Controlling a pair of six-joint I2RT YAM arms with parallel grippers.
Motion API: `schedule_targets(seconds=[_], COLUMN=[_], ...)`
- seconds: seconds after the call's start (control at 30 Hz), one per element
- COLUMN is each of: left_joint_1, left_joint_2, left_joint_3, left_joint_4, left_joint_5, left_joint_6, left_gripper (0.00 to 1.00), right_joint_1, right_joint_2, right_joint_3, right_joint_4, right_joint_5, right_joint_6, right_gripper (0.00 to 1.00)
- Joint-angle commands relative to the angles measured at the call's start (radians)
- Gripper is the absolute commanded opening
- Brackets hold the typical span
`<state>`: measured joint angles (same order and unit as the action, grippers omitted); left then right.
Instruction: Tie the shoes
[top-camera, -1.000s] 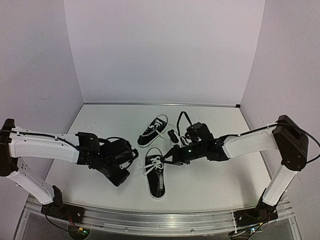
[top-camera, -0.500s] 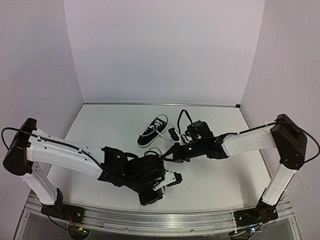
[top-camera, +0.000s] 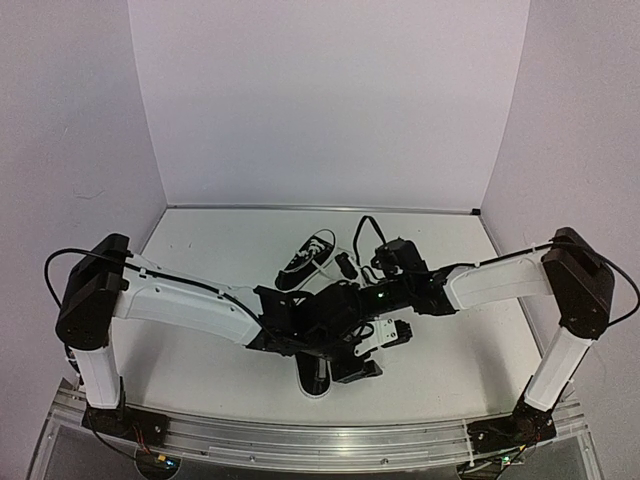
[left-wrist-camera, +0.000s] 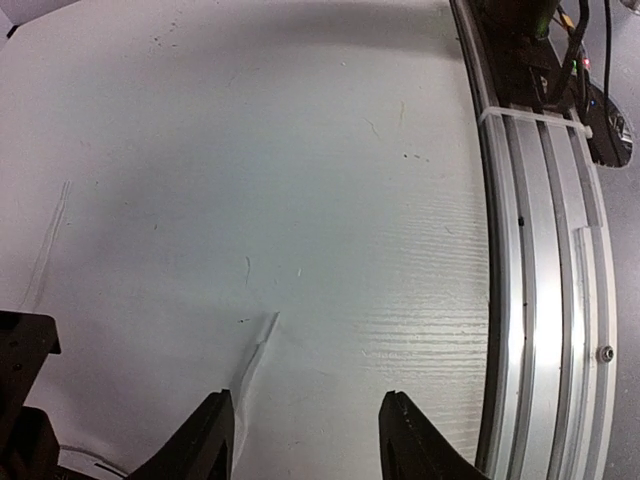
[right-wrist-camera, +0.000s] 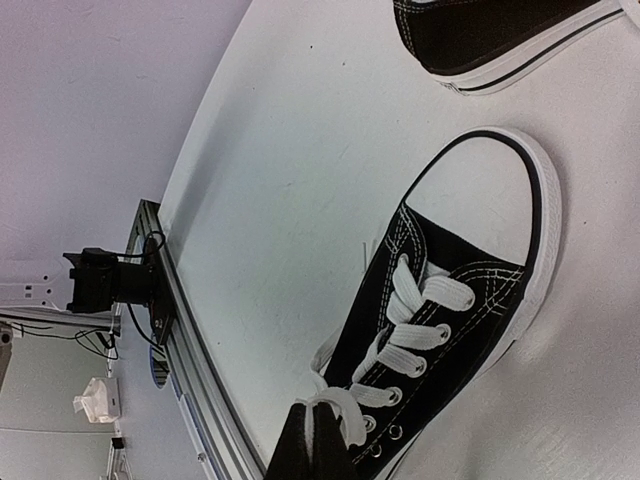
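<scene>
Left claw (left-wrist-camera: 305, 425), parted and empty, hangs over a lace end on the worktop (left-wrist-camera: 300, 150) beside the near shoe (right-wrist-camera: 440, 320); the far shoe (top-camera: 305, 262) lies behind. Right claw (right-wrist-camera: 312, 452) pinches a lace (right-wrist-camera: 335, 405). Risk: the crowded arms collide, or a pull drags the shoe.

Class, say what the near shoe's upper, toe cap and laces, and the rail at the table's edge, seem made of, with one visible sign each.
Upper: black woven canvas, matte, white stitching.
Toe cap: likely rubber, smooth white.
Laces: flat woven fabric.
Rail: probably aluminium, brushed grey with grooves.
</scene>
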<state>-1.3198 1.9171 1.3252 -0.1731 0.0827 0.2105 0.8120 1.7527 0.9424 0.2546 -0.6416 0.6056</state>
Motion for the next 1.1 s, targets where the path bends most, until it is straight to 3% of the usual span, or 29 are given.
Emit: schedule_targets(seconds=[0.0,0.2,0.4,0.57,0.77,1.07], left_joint_1=[0.004,0.074,0.126,0.144,0.169,0.217], left_joint_2=[-0.083,-0.368,-0.704,-0.892,-0.915,-0.776], left_joint_3=[0.019,-0.268,-0.588,-0.715,-0.745,-0.694], left_joint_4=[0.031,0.152,0.308,0.230,0.119,0.167], left_joint_5=[-0.007,-0.077,-0.331,-0.503,-0.555,-0.415], left_joint_6=[-0.005,-0.164,-0.343,-0.459,-0.566,-0.574], left_gripper=[0.53,0.53,0.58,0.60,0.64,0.74], right_joint_1=[-0.005,0.004,0.046,0.095,0.143,0.139], right_joint_2=[0.008,0.019,0.076,0.152,0.204,0.063], right_joint_3=[0.040,0.063,0.121,0.182,0.250,0.289], right_joint_4=[0.031,0.032,0.031,0.024,-0.035,-0.201], right_joint_5=[-0.019,-0.057,-0.076,-0.078,-0.082,-0.057], right_joint_6=[-0.021,-0.024,-0.020,-0.012,-0.030,-0.131], right_gripper=[0.00,0.01,0.03,0.04,0.14,0.51])
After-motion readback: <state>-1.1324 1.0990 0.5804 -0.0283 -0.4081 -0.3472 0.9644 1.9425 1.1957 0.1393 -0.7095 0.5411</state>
